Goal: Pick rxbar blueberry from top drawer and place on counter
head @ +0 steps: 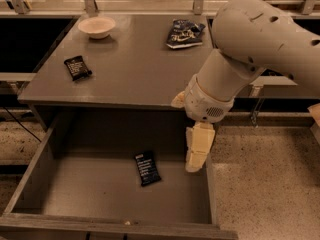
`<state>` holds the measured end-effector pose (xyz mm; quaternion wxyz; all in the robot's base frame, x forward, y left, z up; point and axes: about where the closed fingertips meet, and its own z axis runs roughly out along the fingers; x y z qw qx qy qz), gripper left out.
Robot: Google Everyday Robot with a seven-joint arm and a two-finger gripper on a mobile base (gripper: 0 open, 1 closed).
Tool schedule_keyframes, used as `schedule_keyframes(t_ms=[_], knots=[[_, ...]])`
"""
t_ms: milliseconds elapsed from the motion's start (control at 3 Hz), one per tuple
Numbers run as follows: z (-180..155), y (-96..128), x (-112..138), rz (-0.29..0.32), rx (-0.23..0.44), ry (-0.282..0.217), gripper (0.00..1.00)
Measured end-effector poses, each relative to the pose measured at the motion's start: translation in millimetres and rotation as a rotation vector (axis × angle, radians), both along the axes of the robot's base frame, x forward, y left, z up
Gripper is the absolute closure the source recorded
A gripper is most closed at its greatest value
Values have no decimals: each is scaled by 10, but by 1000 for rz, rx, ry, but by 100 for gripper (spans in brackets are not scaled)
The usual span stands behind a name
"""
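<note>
Down by the right wall of the top drawer (pixel 85 189) with the gripper (pixel 195 156); spread open; near the rxbar blueberry (pixel 147 168), not touching.

The rxbar blueberry (pixel 147 168) is a small flat bar in a dark navy wrapper with white lines of text. It lies flat on the floor of the top drawer (pixel 85 196), a little right of the middle, its long axis running roughly 11 to 5 o'clock. The drawer stands open, grey and shallow, below the matte grey counter (pixel 135 71). The gripper (pixel 193 165) hangs at the bar's 3 o'clock, near the drawer's right wall and not touching the bar.
</note>
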<state>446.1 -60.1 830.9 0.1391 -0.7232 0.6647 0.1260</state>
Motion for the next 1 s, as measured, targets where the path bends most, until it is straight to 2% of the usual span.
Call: schedule_keyframes(t_ms=[667, 1000], knots=[[-73, 76, -9, 3, 2, 16, 0], [-203, 191, -4, 12, 21, 32, 0]])
